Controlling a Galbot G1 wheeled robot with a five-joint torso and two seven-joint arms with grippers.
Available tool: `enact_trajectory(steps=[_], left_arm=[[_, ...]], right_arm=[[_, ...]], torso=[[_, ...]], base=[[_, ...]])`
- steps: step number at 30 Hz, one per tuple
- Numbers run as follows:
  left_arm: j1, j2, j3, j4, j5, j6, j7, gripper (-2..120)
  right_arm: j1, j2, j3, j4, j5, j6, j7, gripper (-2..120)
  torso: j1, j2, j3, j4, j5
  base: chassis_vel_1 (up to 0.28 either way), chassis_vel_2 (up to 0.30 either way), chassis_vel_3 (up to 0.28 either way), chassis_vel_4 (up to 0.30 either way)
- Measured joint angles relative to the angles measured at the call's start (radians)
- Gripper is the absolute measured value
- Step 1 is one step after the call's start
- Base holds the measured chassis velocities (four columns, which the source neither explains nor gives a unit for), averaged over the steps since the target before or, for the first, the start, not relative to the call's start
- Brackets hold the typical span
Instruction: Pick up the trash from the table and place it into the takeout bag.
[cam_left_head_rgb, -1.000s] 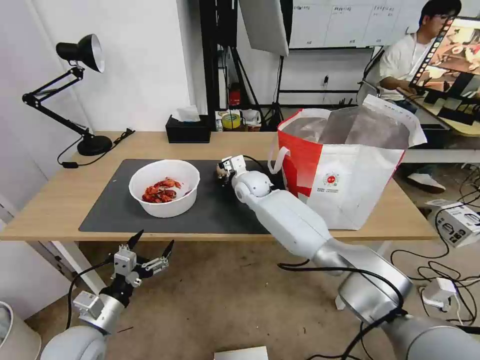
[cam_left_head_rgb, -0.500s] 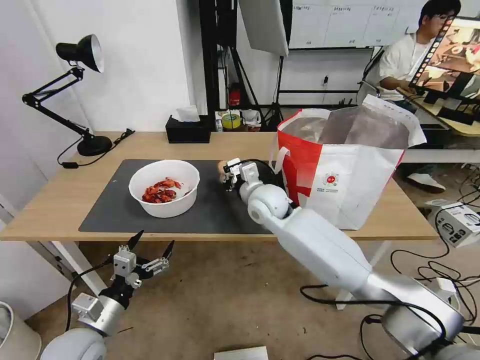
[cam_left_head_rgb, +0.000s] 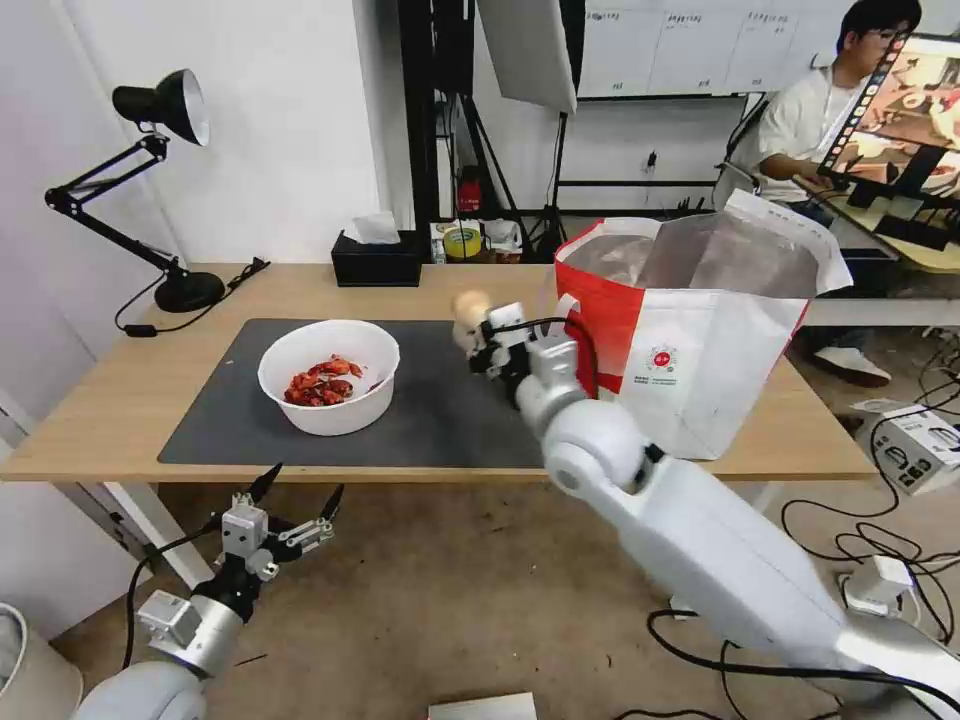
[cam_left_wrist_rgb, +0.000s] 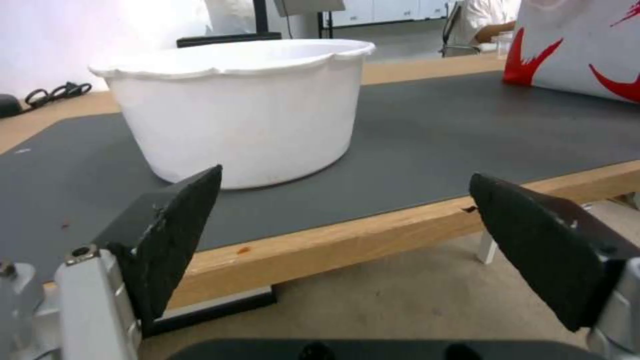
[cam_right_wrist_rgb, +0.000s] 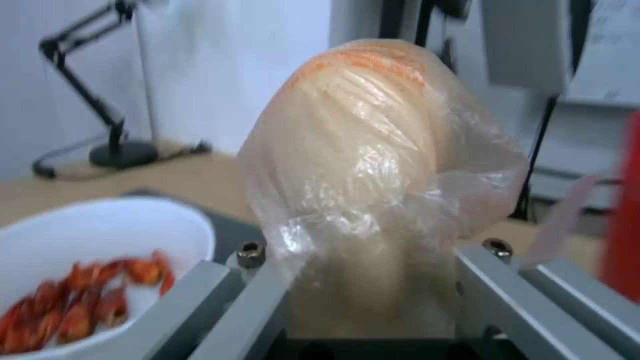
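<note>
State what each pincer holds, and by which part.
Right pincer clamps the plastic-wrapped beige ball by its lower part. Left pincer holds nothing, open.

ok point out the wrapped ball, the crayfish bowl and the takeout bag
beige wrapped ball (cam_right_wrist_rgb: 373, 165): right wrist view, middle of its plastic wrap
white bowl of crayfish shells (cam_left_head_rgb: 345, 410): head view, front wall
takeout bag (cam_left_head_rgb: 720, 380): head view, white front panel

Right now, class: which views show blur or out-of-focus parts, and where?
Right wrist view: the bowl and its shells are smeared, while the wrapped ball in the right gripper is fairly sharp. Left wrist view: left gripper's near fingers are soft. Head view: crisp.
</note>
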Motion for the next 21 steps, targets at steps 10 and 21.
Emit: enact_trajectory(steps=[10,21], left_arm=[[-0.011,-0.004,0.024,-0.004,0.015,0.003,-0.02,100],[-0.008,0.007,0.012,-0.006,0.006,0.006,-0.021,100]], right_arm=[[-0.093,-0.128,0.181,0.156,-0.078,0.091,-0.018,6],[-0.098,-0.214,0.285,0.149,-0.052,0.117,0.011,6]], torso=[[0.0,0.0,0.0,0.0,0.0],[0.0,0.0,0.0,0.0001,-0.0001]], base=[[0.0,0.0,0.0,0.0],[0.0,0.0,0.0,0.0]])
